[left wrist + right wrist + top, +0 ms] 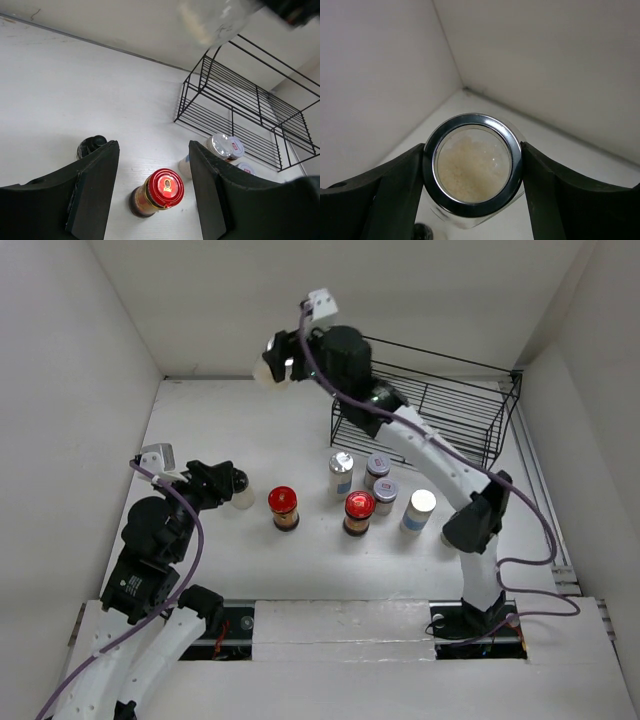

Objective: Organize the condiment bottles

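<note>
Right wrist view: right gripper (472, 150) is clamped on a small glass jar with a silver-rimmed lid and pale contents (473, 167), up by the back wall. Left gripper (154, 148) is raised with its fingers spread, gripping nothing. A red-lidded dark jar (161, 190) stands just ahead on the white table (230, 440).

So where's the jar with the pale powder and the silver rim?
In the top view, the jar is clamped in the right gripper, raised at the back, just left of the black wire rack.

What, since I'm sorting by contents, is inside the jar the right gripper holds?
Through the silver-rimmed end of the jar, pale beige granules show. How full it is cannot be seen: the fingers cover its sides.
</note>
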You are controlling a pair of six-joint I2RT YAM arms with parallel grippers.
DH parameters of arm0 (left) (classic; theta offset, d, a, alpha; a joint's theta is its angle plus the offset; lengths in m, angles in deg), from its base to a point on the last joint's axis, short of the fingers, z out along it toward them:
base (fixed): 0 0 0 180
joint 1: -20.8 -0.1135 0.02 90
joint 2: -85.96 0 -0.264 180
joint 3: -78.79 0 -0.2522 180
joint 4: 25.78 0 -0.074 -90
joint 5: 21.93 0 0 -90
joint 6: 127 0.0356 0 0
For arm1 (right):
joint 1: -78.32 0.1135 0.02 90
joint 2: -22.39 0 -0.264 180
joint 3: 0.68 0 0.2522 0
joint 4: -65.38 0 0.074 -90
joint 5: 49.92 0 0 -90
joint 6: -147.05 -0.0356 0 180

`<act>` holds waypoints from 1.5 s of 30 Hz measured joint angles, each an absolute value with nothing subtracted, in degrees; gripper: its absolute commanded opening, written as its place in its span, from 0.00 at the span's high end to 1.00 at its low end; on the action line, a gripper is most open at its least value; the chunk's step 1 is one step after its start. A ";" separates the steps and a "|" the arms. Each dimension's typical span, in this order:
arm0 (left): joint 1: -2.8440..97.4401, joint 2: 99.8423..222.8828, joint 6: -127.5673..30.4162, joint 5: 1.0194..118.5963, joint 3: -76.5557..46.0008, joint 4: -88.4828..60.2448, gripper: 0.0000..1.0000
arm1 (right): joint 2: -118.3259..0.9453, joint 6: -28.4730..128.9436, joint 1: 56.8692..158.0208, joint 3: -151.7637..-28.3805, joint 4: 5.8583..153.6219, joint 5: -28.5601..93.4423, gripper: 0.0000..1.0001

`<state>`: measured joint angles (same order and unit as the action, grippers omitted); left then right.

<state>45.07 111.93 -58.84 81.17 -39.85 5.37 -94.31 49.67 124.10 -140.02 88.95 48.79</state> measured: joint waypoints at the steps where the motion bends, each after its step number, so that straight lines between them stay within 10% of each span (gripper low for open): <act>1: 45.07 111.87 -58.84 81.13 -39.85 5.37 0.47 | -92.83 49.72 123.31 -141.35 88.95 48.60 0.58; 13: 45.07 111.47 -58.84 80.43 -39.85 5.33 0.47 | -88.22 49.65 106.50 -140.91 89.73 50.89 0.58; 45: 45.07 111.43 -58.84 79.64 -39.85 4.50 0.47 | -87.87 49.76 103.88 -121.11 91.55 50.82 0.55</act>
